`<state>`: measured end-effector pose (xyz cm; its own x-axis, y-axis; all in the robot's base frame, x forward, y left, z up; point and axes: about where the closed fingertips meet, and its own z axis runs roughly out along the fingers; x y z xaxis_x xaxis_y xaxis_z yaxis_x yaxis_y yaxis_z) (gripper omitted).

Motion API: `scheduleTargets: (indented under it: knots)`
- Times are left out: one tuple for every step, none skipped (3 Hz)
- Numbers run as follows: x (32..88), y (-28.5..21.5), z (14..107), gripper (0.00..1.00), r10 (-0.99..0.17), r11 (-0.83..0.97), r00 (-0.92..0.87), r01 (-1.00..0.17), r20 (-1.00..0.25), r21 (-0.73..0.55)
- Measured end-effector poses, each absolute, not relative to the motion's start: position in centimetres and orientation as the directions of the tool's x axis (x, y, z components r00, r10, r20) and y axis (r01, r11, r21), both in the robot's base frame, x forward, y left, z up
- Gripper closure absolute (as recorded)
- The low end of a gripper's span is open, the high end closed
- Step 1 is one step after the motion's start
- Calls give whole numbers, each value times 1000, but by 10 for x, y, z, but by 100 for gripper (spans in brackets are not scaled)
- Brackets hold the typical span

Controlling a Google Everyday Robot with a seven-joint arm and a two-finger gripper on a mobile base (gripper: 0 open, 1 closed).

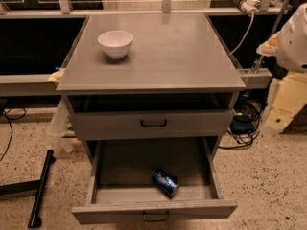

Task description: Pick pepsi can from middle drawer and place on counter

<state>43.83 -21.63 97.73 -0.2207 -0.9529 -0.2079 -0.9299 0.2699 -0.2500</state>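
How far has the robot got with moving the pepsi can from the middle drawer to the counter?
Done: the middle drawer stands pulled open. In hand: nothing; the gripper is open beside the counter, and the pepsi can lies on its side on the drawer floor. Left: grasp the can, lift it, and set it on the counter, where a white bowl sits.

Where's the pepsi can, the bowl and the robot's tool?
pepsi can [165, 182]: camera view, its blue side.
white bowl [115, 43]: camera view, its outer wall.
tool [276, 44]: camera view, right edge, beside the counter [192, 56], its pale tip.

High front view, down onto counter [182, 56]
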Motion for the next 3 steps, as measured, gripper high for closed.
scheduleTargets:
  knots:
    - [438, -216, 977, 0, -953, 270, -221, -930, -208, -250]
    - [440, -212, 960, 18, -950, 272, -218, -930, -224, -247]
    - [447, -205, 902, 41, -939, 297, -243, -930, -244, -218]
